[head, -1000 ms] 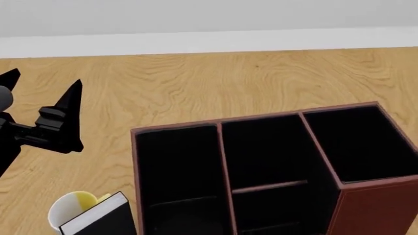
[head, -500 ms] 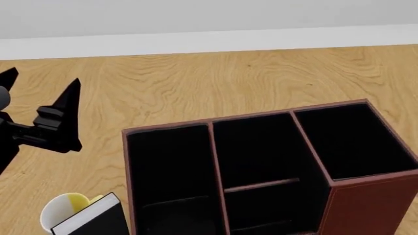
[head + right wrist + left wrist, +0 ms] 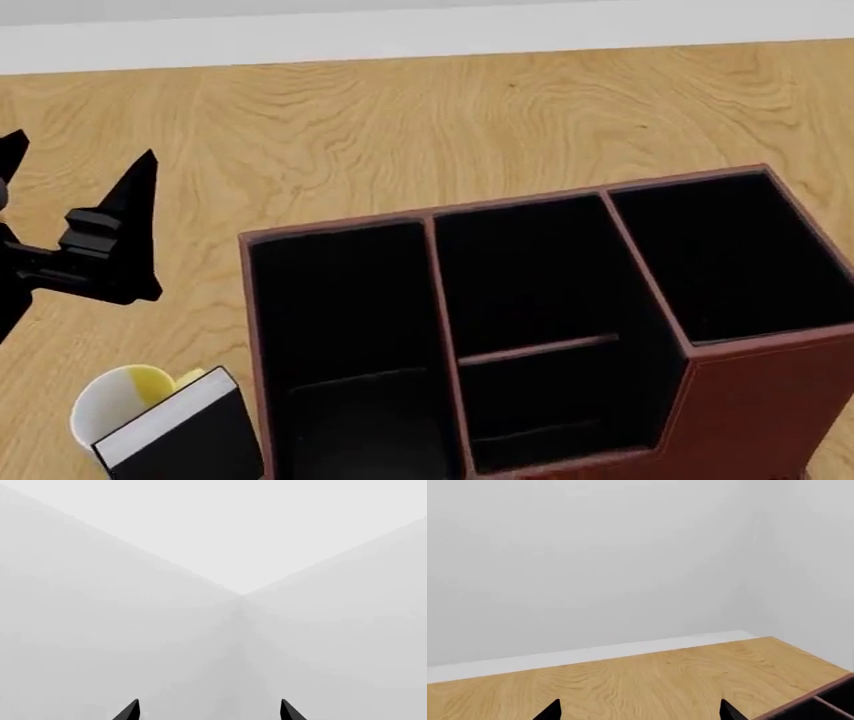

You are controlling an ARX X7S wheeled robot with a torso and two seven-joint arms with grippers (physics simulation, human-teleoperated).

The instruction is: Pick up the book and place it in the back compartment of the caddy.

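since a second ago the head view has tipped further down: the wall strip is nearly gone from the top, the caddy (image 3: 534, 340) shows more of its near reddish wall, and a little more of the book (image 3: 180, 435) is in sight, while the left arm sits about where it was.

head view: the book stands tilted at the bottom left, its pale page edge up, touching or just in front of the white-and-yellow mug (image 3: 118, 405) and just beside the caddy's left wall. the left gripper (image 3: 74, 215) hangs above the worktop (image 3: 427, 130), well apart from the book, with its black fingers (image 3: 127, 215) spread wide and nothing between them. the back compartment (image 3: 554, 405) is the larger middle cell beyond the thin crossbar (image 3: 538, 350), away from the caddy's low wall. the right arm is not in this view.

left wrist view: only two finger tips (image 3: 550, 711) show, apart, pointing over bare worktop toward the wall; a corner of the caddy rim (image 3: 820, 700) shows. the book is out of sight here, so a descent guided by this camera alone could miss it.

right wrist view: two tips (image 3: 130, 712), apart, against blank wall; nothing held.

my judgement of the risks: the book leans against the mug, so a grasp could knock the mug over or pinch both; the thick book may jam on the crossbar or the cell's walls if it is lowered crooked.
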